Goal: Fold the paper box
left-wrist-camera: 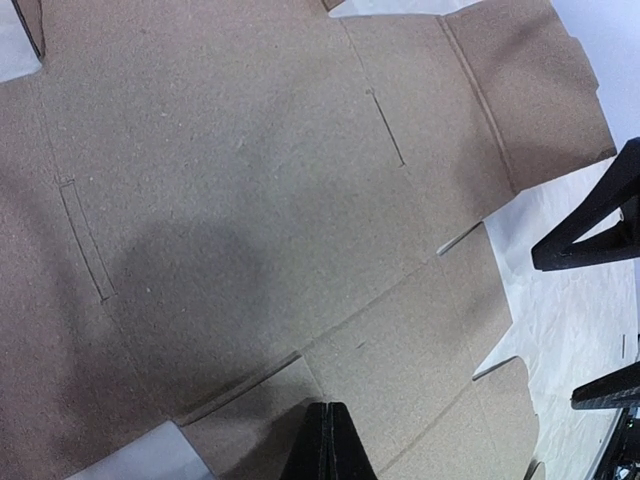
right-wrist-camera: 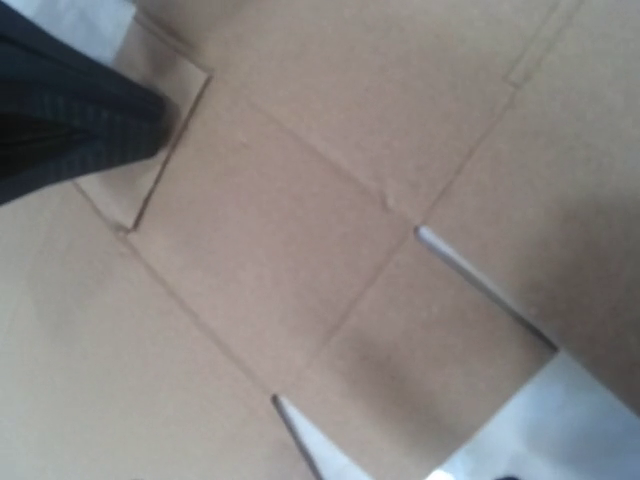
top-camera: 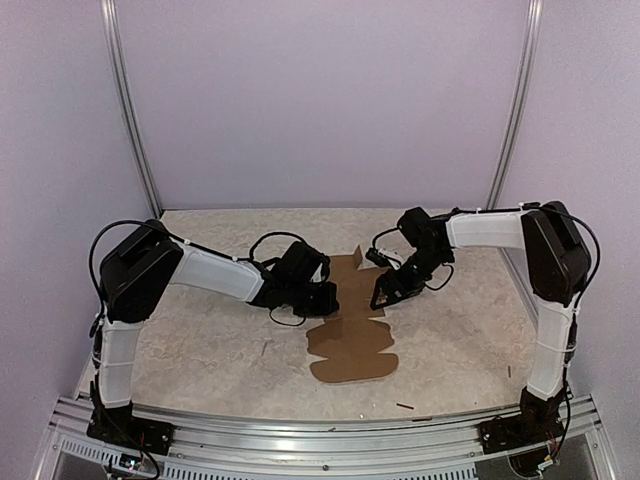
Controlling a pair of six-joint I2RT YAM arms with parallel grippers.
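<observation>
Left pincer (left-wrist-camera: 325, 412) clenched empty over paper box (left-wrist-camera: 250, 200); right pincer (top-camera: 385, 295) released near box's raised flap (top-camera: 352, 262), which may spring flat.

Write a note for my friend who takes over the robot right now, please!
Left gripper: shut, holding nothing, tips over the cardboard.
Right gripper: open and empty, by the sheet's right edge.
Paper box: an unfolded sheet lying mostly flat on the table between the arms; its far flap seems slightly raised.
Done: no box shape yet.
Left: fold the panels up and tuck the flaps.
</observation>
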